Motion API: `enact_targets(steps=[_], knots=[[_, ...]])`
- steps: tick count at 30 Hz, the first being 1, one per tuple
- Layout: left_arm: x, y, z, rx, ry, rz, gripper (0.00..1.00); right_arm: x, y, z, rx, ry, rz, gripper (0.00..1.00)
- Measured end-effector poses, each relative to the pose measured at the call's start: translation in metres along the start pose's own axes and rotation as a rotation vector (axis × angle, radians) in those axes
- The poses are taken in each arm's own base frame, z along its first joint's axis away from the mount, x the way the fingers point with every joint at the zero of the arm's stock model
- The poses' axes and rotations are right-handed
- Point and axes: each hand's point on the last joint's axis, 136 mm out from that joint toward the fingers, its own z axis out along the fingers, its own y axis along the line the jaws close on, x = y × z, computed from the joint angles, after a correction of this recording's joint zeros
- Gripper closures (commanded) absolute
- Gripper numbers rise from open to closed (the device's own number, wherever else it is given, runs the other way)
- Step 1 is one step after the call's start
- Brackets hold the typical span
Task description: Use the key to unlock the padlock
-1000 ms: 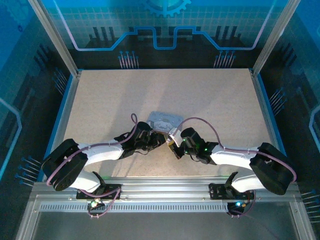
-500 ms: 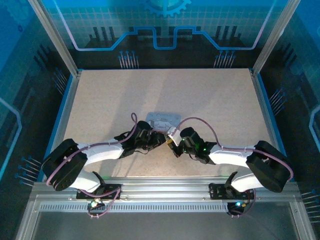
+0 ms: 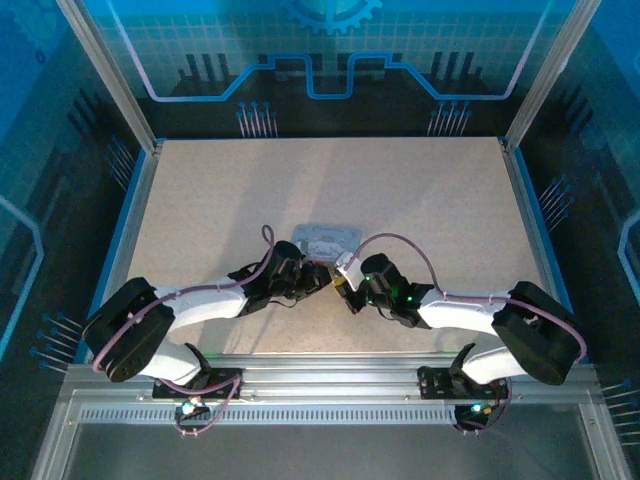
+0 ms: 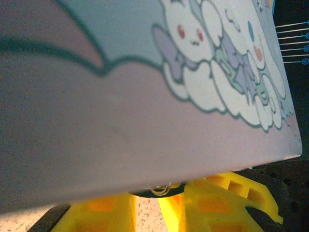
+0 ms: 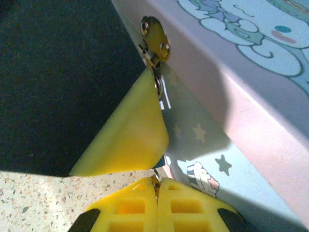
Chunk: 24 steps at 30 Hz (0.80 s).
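Right wrist, key (image 5: 155, 176) pointing forward from clamped right end effector (image 5: 157, 183), left end effector (image 4: 157, 200) pinching padlock (image 4: 159, 189)

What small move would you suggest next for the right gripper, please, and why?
I would probably ease the right gripper forward slightly, aiming the key at the padlock. The right gripper is shut on the thin key, and the left gripper seems to pinch the padlock at the front edge of the tin box, close by; the keyhole is hidden.
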Motion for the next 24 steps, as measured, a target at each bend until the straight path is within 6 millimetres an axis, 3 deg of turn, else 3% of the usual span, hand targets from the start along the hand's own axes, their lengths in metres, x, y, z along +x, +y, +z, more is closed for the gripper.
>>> enact_targets(steps=[7,18,24], knots=[[-0.002,0.0,0.006,0.011,-0.005,-0.021,0.75,0.002,-0.005,0.001,0.01,0.007,0.032,1.0],[0.003,0.015,0.026,-0.008,0.024,-0.044,0.71,0.026,-0.008,0.009,0.006,0.08,0.068,1.0],[0.0,0.012,0.032,0.016,0.015,-0.039,0.64,0.029,-0.013,0.011,0.019,0.091,0.094,1.0]])
